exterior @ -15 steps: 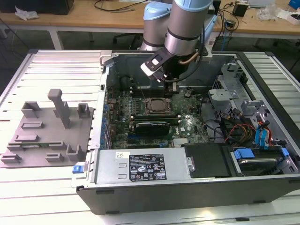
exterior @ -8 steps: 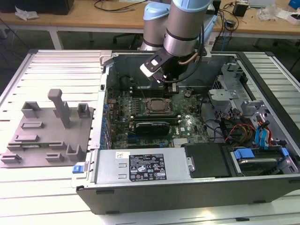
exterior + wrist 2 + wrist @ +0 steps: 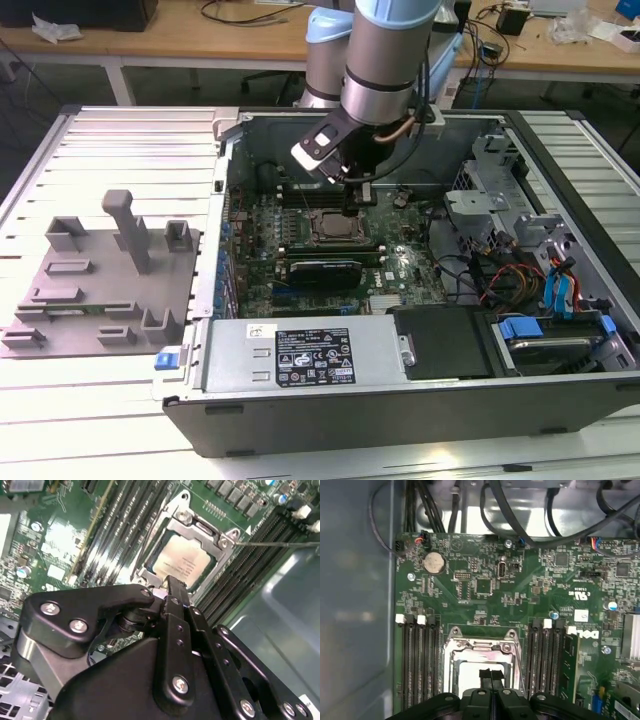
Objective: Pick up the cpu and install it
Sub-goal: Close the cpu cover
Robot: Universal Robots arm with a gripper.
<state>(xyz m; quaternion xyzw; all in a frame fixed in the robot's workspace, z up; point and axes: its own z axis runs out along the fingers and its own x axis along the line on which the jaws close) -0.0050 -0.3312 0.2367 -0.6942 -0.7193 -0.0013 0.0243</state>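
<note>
Your main risk here is a sideways nudge. The gripper (image 3: 173,582) has its fingers pressed together with nothing between them. Their tips sit at the edge of the cpu (image 3: 182,566), touching it or just above it (I cannot tell which). If they bear on the plate, any slide of the arm could skew the chip in its seat. Pressing a skewed chip down could, I'd judge, harm the contacts beneath.

The socket frame (image 3: 222,540) rings the chip closely, and a thin rod (image 3: 272,543) runs off beside it, so a low fingertip could snag metal there. I cannot tell whether the frame is latched. Memory slots (image 3: 417,660) flank the socket on both sides, leaving you little room to stray.

The cpu lies flat inside the socket, near the middle of the motherboard (image 3: 400,265). In the exterior view that is toward the far wall of the computer case (image 3: 420,410). It is a small square with a pale, silvery top plate carrying faint print, and its edges look parallel to the frame.
</note>
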